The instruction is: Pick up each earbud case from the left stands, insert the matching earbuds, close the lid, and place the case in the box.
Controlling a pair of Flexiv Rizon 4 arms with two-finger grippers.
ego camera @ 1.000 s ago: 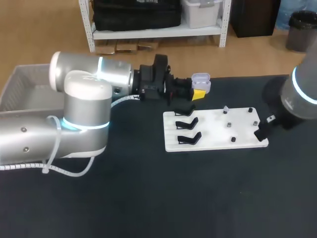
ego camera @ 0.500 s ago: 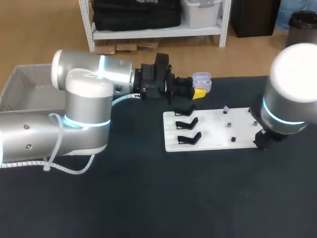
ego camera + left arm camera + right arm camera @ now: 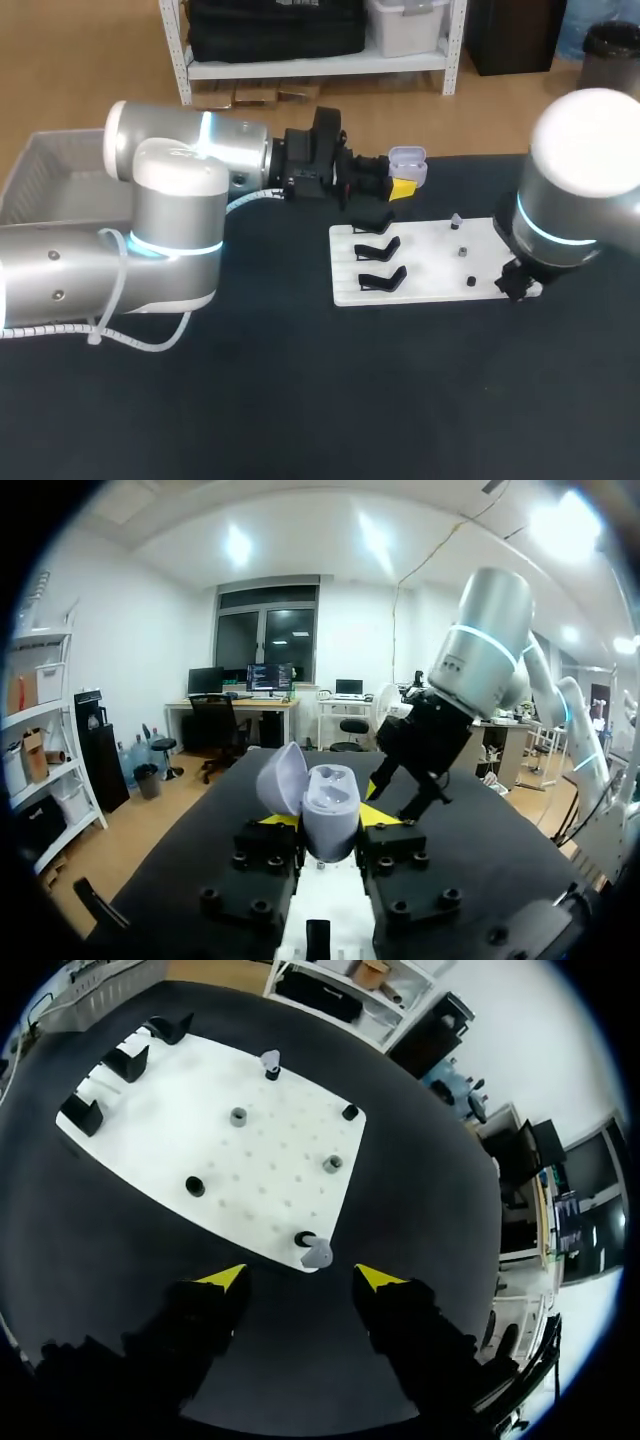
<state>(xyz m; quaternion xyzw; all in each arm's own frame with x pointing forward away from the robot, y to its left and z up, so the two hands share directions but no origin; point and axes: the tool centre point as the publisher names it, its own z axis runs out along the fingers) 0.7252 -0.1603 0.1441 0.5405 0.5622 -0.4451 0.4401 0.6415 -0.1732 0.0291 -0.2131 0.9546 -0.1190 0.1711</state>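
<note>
Case (image 3: pixel 325 802): lavender, lid open, gripped between the left fingers (image 3: pixel 385 816), held near the far edge of the desk (image 3: pixel 300 400), beside the white board (image 3: pixel 150 1120). Right fingers (image 3: pixel 378 1278): spread, nothing held, poised over the board's corner, where a grey earbud (image 3: pixel 317 1252) is seated. Three black stands (image 3: pixel 380 250) are set along the board's left side.

From above, the right arm (image 3: pixel 575 190) covers the white board's (image 3: pixel 420 262) right end and nearly all of the right tool (image 3: pixel 301 1278). The box (image 3: pixel 50 175) is cut by the picture's edge. The earbud case's (image 3: pixel 330 802) base is hidden inside the left tool (image 3: pixel 328 818). Small pieces (image 3: pixel 456 220) standing on the board, possibly earbuds, are too small to tell.
</note>
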